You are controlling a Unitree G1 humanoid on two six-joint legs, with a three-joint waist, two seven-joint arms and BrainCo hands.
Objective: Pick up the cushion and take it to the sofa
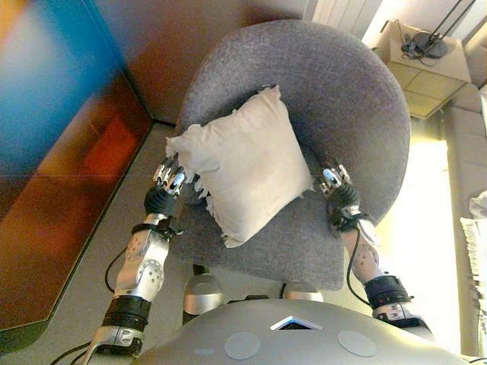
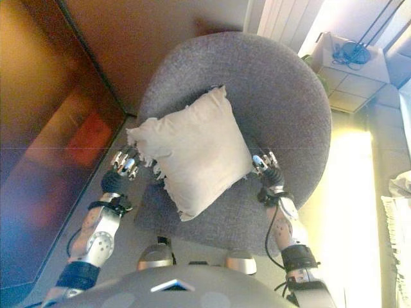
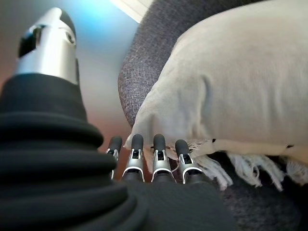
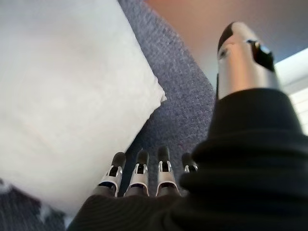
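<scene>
Cushion, cream and fringed, lies on the grey armchair, left hand and right hand flanking it, fingers straight, holding nothing.

The cushion lies on the armchair seat. The left hand sits at its left corner, the right hand at its right corner. A side table stands behind the chair, to the right.
</scene>
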